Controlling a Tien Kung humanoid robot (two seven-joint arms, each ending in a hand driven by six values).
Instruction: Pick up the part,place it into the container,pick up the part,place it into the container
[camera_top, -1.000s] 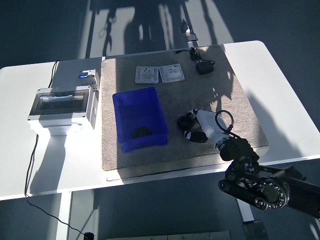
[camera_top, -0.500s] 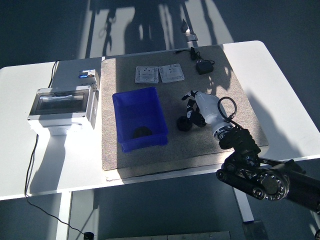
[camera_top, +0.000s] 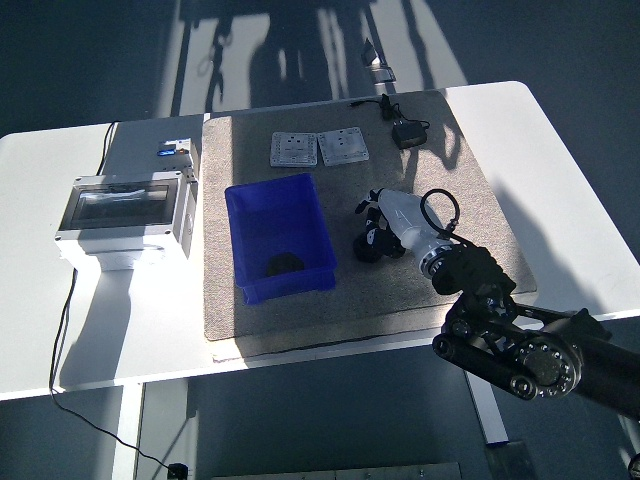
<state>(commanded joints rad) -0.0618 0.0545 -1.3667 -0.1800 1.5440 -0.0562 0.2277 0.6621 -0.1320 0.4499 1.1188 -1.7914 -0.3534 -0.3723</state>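
Note:
A blue container (camera_top: 281, 238) stands on the grey mat (camera_top: 330, 310), left of centre, with one dark part (camera_top: 286, 265) lying in its near end. A second black part (camera_top: 369, 247) lies on the mat just right of the container. My right hand (camera_top: 381, 222), white with black digits, reaches in from the lower right and sits directly over this part, touching or nearly touching it. The hand hides the contact, so its grasp is unclear. The part rests on the mat. The left arm is out of view.
A grey electrical box (camera_top: 123, 213) with a clear lid stands on the table's left. Two white switch plates (camera_top: 293, 149) (camera_top: 343, 146) lie at the mat's far side. A black adapter (camera_top: 408, 134) with its cable lies at the far right of the mat.
My right hand has risen a little and shifted slightly, and is still over the black part beside the container. The part has stayed about where it was.

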